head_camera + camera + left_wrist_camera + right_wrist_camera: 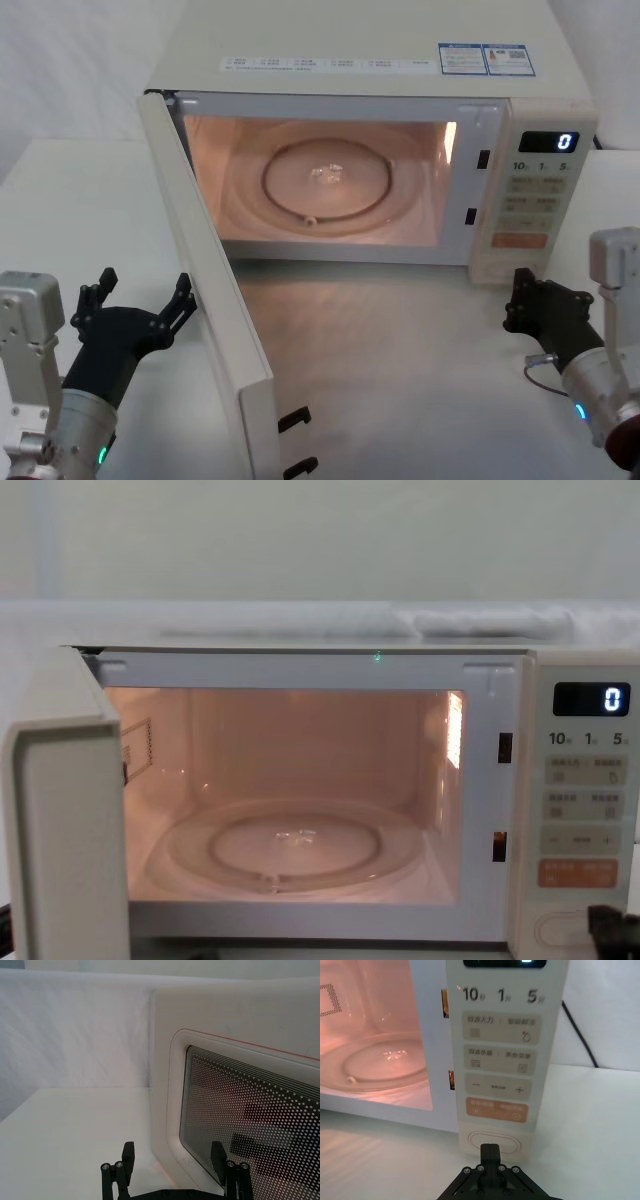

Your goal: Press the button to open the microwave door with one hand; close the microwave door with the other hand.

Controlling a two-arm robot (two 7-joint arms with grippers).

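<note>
The microwave door stands swung wide open toward me on the left, its inner edge facing the lit cavity. My left gripper hangs open just outside the door's outer face; in the left wrist view its fingers straddle the door's lower window corner. The button, a cream oblong, sits at the bottom of the control panel. My right gripper is shut, its tip right in front of the button; whether it touches, I cannot tell. In the chest view the door, the button and the right gripper all show.
Inside the lit cavity lies a glass turntable. The control panel carries a display reading 0, beige keys and an orange button. A black cord runs behind the microwave. White tabletop spreads between my arms.
</note>
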